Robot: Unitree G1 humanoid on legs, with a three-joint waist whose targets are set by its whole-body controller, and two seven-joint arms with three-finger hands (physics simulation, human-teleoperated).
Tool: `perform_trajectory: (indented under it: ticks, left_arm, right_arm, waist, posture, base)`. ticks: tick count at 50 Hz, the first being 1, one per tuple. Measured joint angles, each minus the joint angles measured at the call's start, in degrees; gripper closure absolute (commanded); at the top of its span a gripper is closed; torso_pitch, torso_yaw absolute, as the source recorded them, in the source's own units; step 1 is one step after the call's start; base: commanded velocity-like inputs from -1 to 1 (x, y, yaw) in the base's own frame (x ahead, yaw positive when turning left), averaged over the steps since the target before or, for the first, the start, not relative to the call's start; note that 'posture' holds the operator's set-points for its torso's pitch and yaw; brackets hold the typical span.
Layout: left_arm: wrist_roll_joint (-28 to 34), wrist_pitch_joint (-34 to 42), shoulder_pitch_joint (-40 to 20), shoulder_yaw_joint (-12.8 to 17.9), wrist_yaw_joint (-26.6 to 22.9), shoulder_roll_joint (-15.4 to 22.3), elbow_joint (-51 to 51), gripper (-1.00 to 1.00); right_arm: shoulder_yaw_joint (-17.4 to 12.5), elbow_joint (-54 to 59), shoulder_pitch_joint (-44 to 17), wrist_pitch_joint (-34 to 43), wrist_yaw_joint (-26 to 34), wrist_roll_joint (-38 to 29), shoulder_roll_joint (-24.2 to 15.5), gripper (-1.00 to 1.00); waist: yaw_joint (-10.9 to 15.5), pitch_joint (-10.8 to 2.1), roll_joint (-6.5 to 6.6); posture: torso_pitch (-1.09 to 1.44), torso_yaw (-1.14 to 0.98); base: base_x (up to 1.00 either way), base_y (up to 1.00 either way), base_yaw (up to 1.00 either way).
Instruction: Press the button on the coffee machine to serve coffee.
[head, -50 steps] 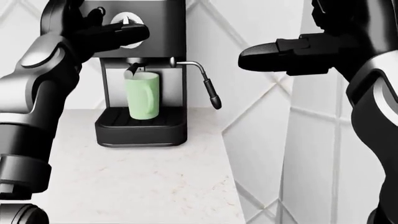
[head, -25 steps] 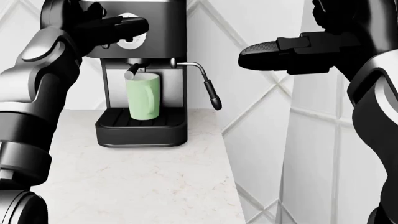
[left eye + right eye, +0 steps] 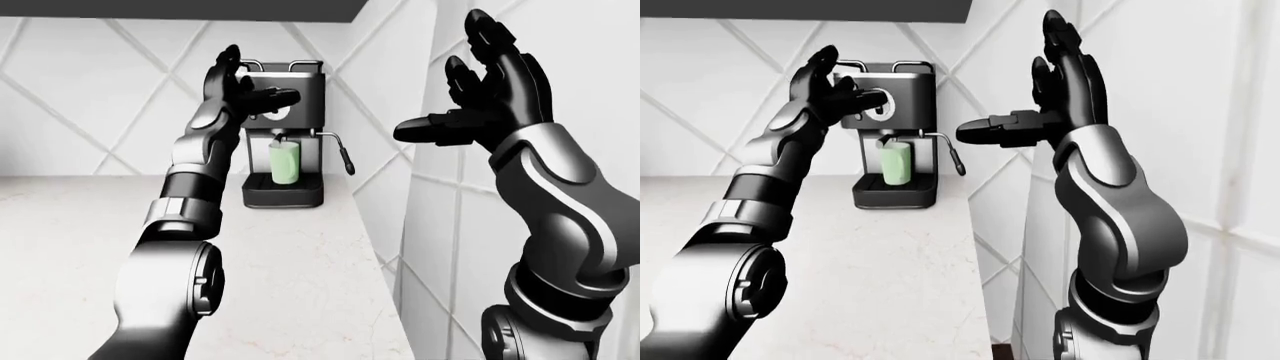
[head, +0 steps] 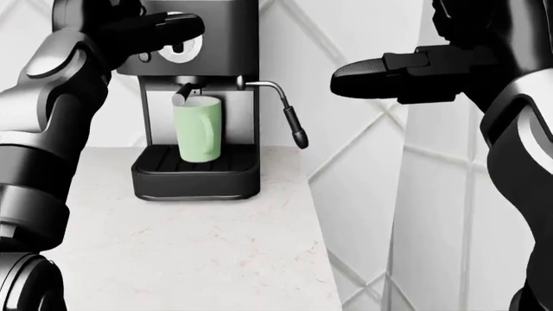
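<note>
Left hand (image 4: pixel 151 29), fingers spread, has risen across the coffee machine (image 4: pixel 207 97) panel (button hidden); press apparently under way.

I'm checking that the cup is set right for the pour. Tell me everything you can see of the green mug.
The green mug is a tall, plain, pale green cylinder with a matte look and a loop handle that shows on its right side in the head view. It stands upright on the black drip tray of the coffee machine, directly beneath the spout, which hangs at its rim. Neither hand touches it. Its contents cannot be seen.
</note>
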Motion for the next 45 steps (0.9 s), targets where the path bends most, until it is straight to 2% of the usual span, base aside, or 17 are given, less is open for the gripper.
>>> perform_trajectory:
  ticks: [23, 45]
  left_arm:
    - [0.4, -2.6, -0.9, 0.0, 0.1, 0.3, 2.9, -1.0]
    - [0.4, -4.2, -1.0, 0.3, -0.1, 0.1, 5.2, -1.0]
  right_arm:
    - [0.0, -0.5, -0.1, 0.6, -0.4, 0.2, 0.1, -1.0]
    - [-0.1, -0.5, 0.0, 0.4, -0.2, 0.1, 0.2, -1.0]
  waist:
    - [-0.2, 1.22, -0.03]
    - [-0.1, 1.19, 0.16]
  posture:
    - [-0.68, 0.0]
    - [-0.68, 0.0]
  base:
    - [0.0, 0.0, 0.0]
    - [0.0, 0.0, 0.0]
